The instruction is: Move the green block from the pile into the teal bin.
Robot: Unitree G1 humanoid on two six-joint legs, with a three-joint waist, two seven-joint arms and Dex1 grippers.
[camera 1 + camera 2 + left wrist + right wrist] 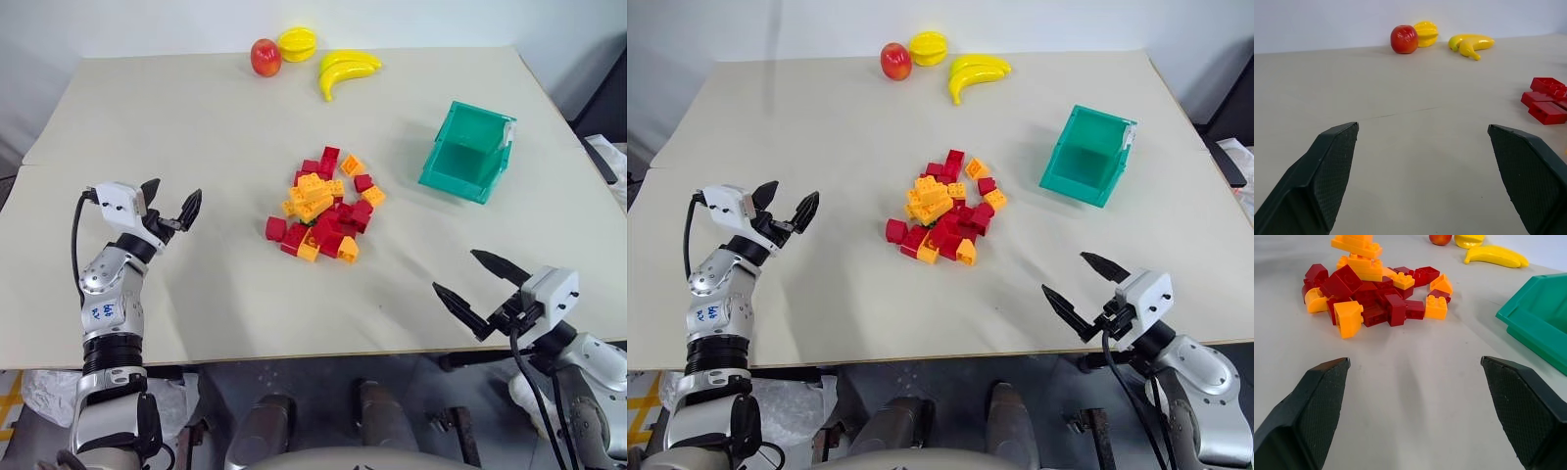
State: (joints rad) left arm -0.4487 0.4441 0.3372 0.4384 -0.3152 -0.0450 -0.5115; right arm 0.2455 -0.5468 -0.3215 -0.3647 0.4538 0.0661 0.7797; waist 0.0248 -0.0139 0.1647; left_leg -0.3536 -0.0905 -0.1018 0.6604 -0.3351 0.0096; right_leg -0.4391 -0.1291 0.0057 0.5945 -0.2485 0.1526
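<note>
Over the table, left hand and right hand both spread wide, empty, touching nothing.

A robot test lab, by the look of it. A plain beige bench stands against a bare white wall. Toy fruit sits at its twelve o'clock edge.

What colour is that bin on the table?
The bin is teal green, clearest in the left eye view.
</note>
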